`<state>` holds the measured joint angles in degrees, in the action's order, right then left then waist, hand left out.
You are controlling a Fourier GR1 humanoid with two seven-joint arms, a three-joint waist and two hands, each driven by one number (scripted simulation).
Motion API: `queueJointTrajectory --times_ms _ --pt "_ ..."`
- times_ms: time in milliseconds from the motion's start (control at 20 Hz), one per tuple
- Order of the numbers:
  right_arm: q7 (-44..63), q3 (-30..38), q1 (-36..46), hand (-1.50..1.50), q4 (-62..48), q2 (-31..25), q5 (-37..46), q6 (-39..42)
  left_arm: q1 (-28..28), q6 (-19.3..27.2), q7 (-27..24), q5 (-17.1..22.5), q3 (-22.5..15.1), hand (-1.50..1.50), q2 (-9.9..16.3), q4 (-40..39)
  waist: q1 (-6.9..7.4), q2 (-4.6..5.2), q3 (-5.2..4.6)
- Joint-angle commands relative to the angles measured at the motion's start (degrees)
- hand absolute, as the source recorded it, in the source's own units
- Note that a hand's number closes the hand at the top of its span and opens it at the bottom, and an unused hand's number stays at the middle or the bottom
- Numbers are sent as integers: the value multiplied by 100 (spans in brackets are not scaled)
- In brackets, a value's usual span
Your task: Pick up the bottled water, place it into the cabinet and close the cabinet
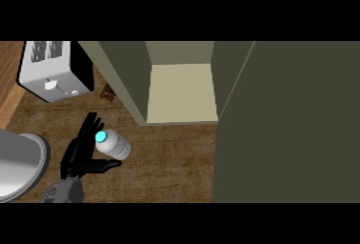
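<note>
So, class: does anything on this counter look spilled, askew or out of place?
Only a small brown scrap on the counter beside the toaster; what it is cannot be told. The water bottle stands upright by the left hand.

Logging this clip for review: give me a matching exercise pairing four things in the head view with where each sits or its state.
Things:
1. toaster
2. bottled water
3. cabinet
4. left hand

Places or states:
A. open, pale shelf showing
B. upper left on the counter
C. open fingers right beside the bottle
D. standing on the counter below the cabinet opening, blue cap up

Pairs: 1-B, 2-D, 3-A, 4-C
</note>
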<state>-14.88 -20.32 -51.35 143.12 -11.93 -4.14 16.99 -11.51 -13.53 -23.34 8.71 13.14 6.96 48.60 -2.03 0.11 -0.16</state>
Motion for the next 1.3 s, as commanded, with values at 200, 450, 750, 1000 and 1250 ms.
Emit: queueJointTrajectory --times_ms 200,450,750,1000,1250 --pt "349 -38 -502 -150 1261 -266 -26 -57 -568 -227 -1360 -338 -30 -150 -124 -1666 -4 21 -7" --pt "115 40 -350 -150 867 -244 27 -90 -871 -278 -2198 -468 55 150 -77 -2438 16 33 -6" --pt "-299 21 -600 -150 762 -383 53 14 -1092 268 -2856 -944 -76 150 178 -3010 -53 28 -6" --pt "19 -167 -716 -150 1094 -375 69 -171 -788 874 -3692 -1312 -328 150 -63 -3012 63 17 -2" --pt "-87 -94 -800 -150 1115 -430 -111 -163 -685 1148 -4050 -1459 -453 150 -204 -2802 98 -9 7"
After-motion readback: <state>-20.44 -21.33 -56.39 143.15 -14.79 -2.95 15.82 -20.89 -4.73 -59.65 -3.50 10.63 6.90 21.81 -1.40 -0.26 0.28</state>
